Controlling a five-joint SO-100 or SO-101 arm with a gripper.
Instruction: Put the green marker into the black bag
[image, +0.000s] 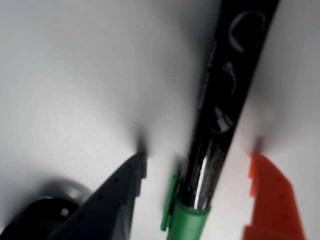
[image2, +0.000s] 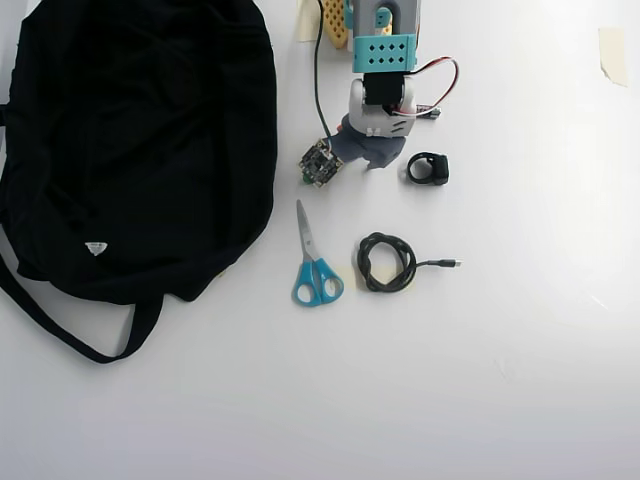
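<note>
In the overhead view the bag (image2: 140, 130) lies far left, scissors (image2: 316, 270) and cable (image2: 385, 262) to its right. At my wrist, my gripper (image: 195, 165) is spread open astride the marker (image: 225, 100), which lies on the table (image: 75, 75).

1 black bag (image2: 130, 130) | 1 green marker (image: 220, 115) | 1 scissors (image2: 315, 265) | 1 coiled cable (image2: 388, 262) | 1 black ring (image2: 428, 169)
</note>
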